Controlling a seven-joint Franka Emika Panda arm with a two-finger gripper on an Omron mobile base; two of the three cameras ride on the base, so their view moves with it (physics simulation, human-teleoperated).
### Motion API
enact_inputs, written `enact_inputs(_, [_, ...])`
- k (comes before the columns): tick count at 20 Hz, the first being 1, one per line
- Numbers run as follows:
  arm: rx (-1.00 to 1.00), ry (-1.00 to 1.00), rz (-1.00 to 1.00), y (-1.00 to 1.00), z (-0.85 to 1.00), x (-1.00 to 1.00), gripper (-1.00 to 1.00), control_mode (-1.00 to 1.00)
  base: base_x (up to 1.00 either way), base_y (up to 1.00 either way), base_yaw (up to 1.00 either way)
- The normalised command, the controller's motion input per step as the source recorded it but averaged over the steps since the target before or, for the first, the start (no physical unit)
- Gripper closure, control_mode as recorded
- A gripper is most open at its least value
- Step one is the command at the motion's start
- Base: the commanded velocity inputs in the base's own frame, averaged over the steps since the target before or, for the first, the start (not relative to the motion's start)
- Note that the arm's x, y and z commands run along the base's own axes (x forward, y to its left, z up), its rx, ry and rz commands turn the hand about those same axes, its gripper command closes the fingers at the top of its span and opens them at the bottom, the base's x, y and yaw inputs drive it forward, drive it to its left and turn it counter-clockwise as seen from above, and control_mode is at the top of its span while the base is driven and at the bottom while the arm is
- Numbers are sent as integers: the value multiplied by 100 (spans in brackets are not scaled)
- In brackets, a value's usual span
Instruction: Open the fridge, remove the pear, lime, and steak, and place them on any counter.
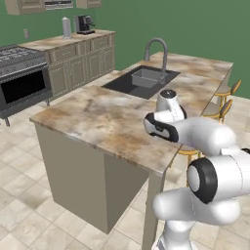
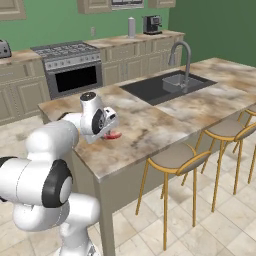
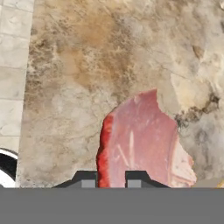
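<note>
My claw (image 3: 111,178) is clenched on the steak (image 3: 140,140), its two tips pinching the meat's near edge, and I hold it low over the desk (image 1: 97,117), near the corner closest to my base. From the right base view a sliver of red steak peeks out just under my hand, at or just above the marbled top (I cannot tell whether it is touching yet).

By my reckoning the steak is nearly delivered; what remains for it is to set it down and let go. No pear or lime lies on the stretch of desk I can see, so I cannot say whether those are done or yet to fetch.

The desk is a beige-brown stone island with a dark sink (image 1: 141,80) and a curved tap (image 1: 157,51). Stools (image 2: 175,160) stand along its side. Beyond are a stove (image 2: 72,67), wooden cabinets, a coffee maker (image 1: 84,23), green walls and a tiled floor.
</note>
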Motion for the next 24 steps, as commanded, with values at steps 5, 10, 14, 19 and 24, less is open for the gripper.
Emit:
enact_inputs(5, [0,0,1,0,-46,63,100,-100,0,0,0])
enact_inputs(10, [0,0,0,0,-52,35,100,-100,0,0,0])
enact_inputs(14, [0,0,0,0,-50,25,-100,-100,0,0,0])
enact_inputs(19, [0,-12,0,0,-4,-3,-100,-100,0,0,0])
enact_inputs(24, [1,-13,0,0,67,-14,-100,-100,0,0,0])
